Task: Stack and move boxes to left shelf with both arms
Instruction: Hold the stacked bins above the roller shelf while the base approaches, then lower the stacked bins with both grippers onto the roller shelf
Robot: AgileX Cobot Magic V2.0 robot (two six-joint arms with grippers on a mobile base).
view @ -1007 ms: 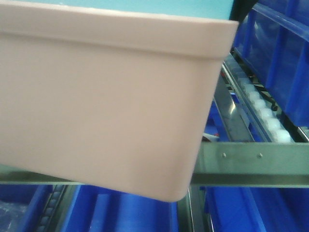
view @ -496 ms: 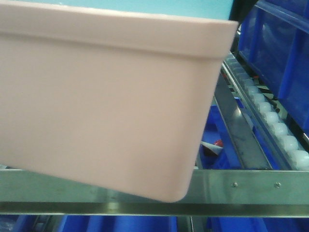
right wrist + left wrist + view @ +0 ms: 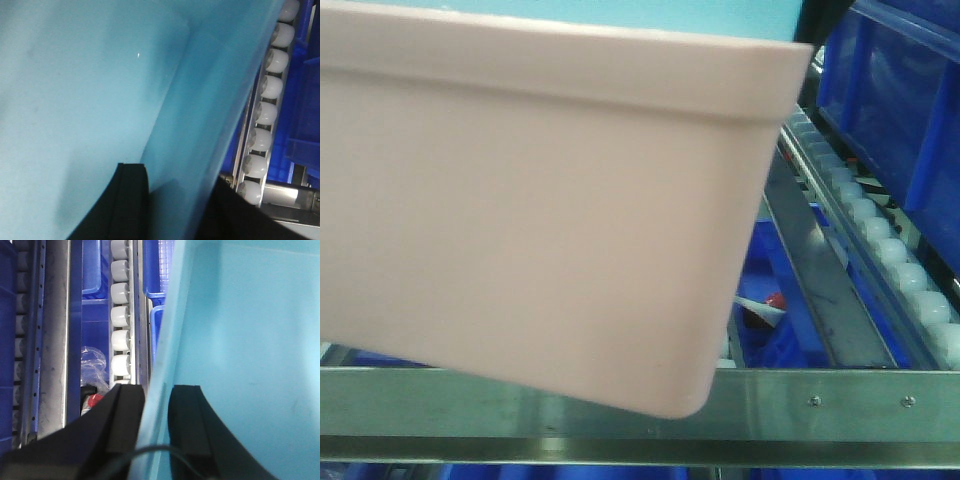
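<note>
Smooth pink tub [image 3: 540,220] over shiny steel rail [image 3: 840,415].

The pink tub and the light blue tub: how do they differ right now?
The pink tub is outermost, its wall filling the front view; the light blue tub sits inside it, only a strip showing above the pink rim. The left gripper and right gripper clamp the blue tub's walls. Both hang tilted over the shelf rail.

The shiny metal front rail with screws [image 3: 840,405] sits lower in the front view now than a second ago, its two screws shifted right and down. More of the lane of small white rollers [image 3: 890,255] shows behind it, and the dark blue plastic bins [image 3: 900,110] have slid toward the right edge
</note>
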